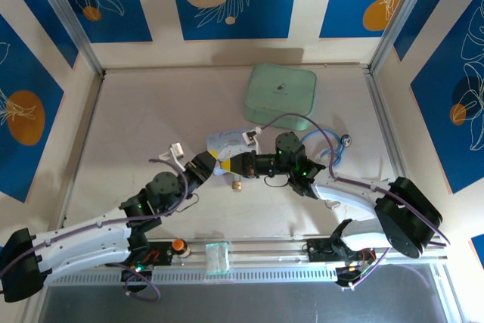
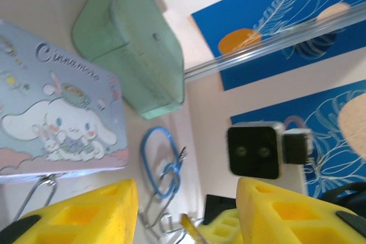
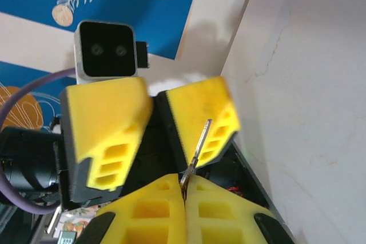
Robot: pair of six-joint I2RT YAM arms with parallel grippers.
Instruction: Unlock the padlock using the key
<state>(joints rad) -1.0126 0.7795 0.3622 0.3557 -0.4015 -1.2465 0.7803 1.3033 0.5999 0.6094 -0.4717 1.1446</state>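
Over the middle of the table my two grippers meet tip to tip. My right gripper [image 1: 242,164] [image 3: 185,184] is shut on the key [image 3: 200,144], a thin silvery blade that sticks up out of its yellow pads. The key's tip [image 2: 191,230] also shows low in the left wrist view. Facing it, my left gripper [image 1: 210,156] [image 2: 186,182] stands open with the key's tip between its fingers [image 3: 106,132]. The padlock [image 1: 237,184], a tiny brass-gold piece, lies on the table just in front of both grippers, touched by neither.
A pastel cartoon tin [image 1: 227,144] [image 2: 57,118] lies right behind the grippers. A pale green box [image 1: 281,92] [image 2: 131,50] sits further back. To the right, a blue ring [image 2: 160,158] with wire rings lies beside the right arm.
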